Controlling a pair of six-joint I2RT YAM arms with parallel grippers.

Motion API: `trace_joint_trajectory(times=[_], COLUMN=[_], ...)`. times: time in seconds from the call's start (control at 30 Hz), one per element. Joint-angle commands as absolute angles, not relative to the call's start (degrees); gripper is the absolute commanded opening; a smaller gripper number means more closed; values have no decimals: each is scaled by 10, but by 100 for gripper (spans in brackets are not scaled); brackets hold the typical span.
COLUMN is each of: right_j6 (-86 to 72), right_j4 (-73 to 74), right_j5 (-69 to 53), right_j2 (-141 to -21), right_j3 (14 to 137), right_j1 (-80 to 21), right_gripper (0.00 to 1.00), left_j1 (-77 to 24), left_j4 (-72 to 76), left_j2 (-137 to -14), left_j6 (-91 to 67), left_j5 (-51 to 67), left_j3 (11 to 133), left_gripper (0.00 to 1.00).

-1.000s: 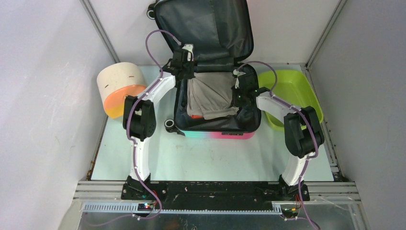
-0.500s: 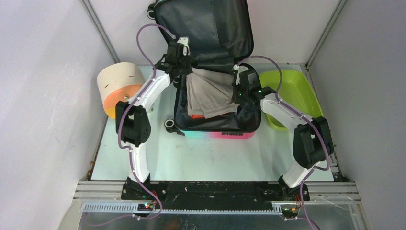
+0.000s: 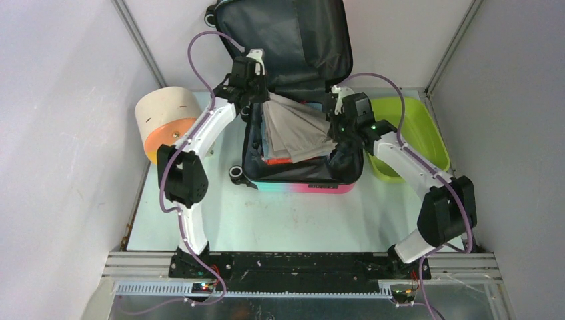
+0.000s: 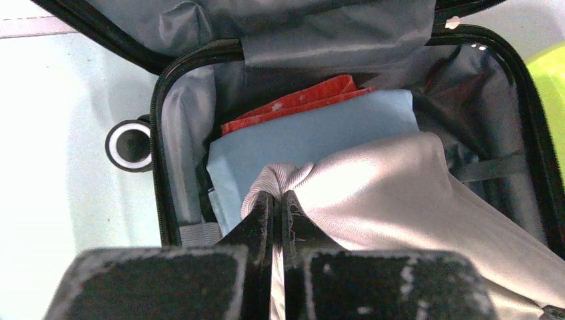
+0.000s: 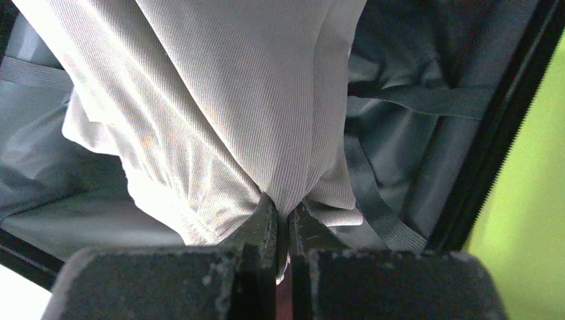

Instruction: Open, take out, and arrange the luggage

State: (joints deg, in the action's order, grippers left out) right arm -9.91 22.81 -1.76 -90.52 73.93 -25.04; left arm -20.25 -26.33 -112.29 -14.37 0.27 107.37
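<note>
The luggage (image 3: 303,187) lies open in the middle of the table, its dark grey lined lid (image 3: 286,37) propped up against the back wall. A beige ribbed cloth (image 3: 293,130) is stretched above its lower half. My left gripper (image 3: 265,99) is shut on the cloth's far left corner (image 4: 276,179), and my right gripper (image 3: 335,127) is shut on its right edge (image 5: 283,193). Under the cloth lie a folded light blue cloth (image 4: 313,130) and a red patterned cloth (image 4: 293,103).
A lime-green tub (image 3: 426,130) stands right of the case, close to my right arm. A cream-and-orange cylinder (image 3: 166,120) lies on its side at the left. A black wheel (image 4: 130,145) of the case sticks out at its left side.
Both grippers have risen, lifting the beige cloth out of the case and stretching it between them. The right gripper has finished closing on the cloth, and the right arm's elbow swung out to the right.
</note>
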Motion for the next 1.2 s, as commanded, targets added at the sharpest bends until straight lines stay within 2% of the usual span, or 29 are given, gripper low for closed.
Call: trace_joint_trajectory(times=[0.0,0.33,0.77,0.97,1.17], right_j6=[-72,-32,43,82,132], right_j4=[244,279,371,418,449], right_j5=[-22,-12,-9,16,51], right_j2=[-865,-806,-671,-585,-555], right_j3=[742,742,742,742,742], right_j1=[-237,-210,-112,-33,64], right_gripper=[0,0,0,0,0], left_j1=[-207,-231,-314,-364,-430], left_j4=[-241,-220,-174,-132,-78], left_j2=[-1072,-1052,-1046,-1055,-1104], left_j6=[-159,-191,-245,-288,-336], left_j5=[12,37,46,48,46], left_j3=[1095,1099,1148,1162,1192], left_gripper=[0,0,0,0,0])
